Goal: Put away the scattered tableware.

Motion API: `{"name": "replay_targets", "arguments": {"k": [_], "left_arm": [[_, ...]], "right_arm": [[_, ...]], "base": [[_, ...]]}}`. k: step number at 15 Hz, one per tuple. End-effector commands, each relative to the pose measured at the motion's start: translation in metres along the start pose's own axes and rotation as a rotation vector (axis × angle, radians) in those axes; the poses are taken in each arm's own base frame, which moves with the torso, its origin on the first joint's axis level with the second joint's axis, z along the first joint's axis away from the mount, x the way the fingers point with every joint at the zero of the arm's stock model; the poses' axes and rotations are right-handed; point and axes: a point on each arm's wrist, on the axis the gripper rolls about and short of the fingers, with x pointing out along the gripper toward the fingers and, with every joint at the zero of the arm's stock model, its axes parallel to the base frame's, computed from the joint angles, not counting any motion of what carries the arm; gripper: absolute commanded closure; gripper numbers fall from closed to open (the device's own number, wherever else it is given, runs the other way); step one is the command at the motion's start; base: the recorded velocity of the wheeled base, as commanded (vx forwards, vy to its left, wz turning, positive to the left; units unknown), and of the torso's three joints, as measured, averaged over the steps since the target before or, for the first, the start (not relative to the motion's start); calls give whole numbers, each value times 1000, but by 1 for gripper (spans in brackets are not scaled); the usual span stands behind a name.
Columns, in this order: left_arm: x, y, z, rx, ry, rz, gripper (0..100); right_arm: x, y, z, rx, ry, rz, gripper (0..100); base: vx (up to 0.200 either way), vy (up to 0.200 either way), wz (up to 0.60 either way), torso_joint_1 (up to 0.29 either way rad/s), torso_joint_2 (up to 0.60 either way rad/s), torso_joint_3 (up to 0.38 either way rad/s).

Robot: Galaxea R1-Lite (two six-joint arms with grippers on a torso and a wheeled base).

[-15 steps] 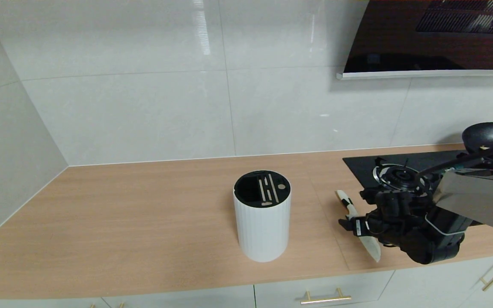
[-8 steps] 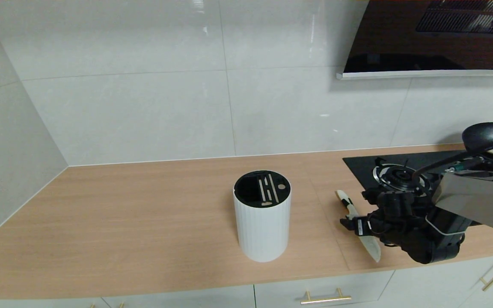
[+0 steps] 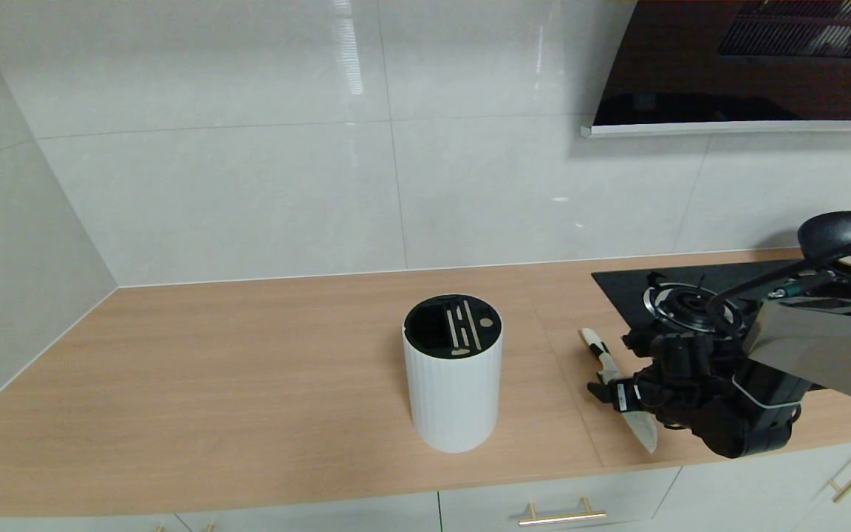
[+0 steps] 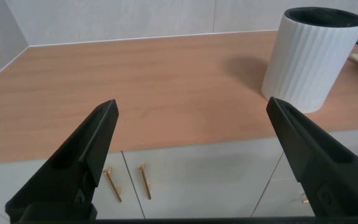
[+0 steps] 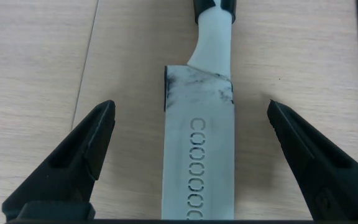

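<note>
hardly moved, the right claw still gapes wide over the knife; left claw wide too.

No lettering can be read; the knife blade bears a row of ovals

The surface is matt, pale wood grain. The holder has a ribbed, matt white wall and a black top. The knife blade is smooth and pale with grey marbled smudges. The tiles and hood are glossy. The handle is brassy metal.
</note>
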Motion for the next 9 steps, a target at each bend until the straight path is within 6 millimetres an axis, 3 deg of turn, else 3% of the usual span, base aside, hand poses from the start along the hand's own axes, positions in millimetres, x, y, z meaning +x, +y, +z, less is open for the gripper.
{"name": "replay_targets", "arguments": {"k": [1,4,5,9], "left_arm": [[0,0,0,1,1,0,0],[0,0,0,0,1,0,0],[0,0,0,0,1,0,0],[0,0,0,0,1,0,0]], "right_arm": [[1,0,-1,0,2,1,0],[3,0,-4,-9,11,1,0],[4,0,-6,-9,14,1,100],[8,-1,-10,-11,24,-1,100]], "base": [[0,0,0,0,0,0],[0,0,0,0,0,0],[0,0,0,0,0,0],[0,0,0,0,0,0]]}}
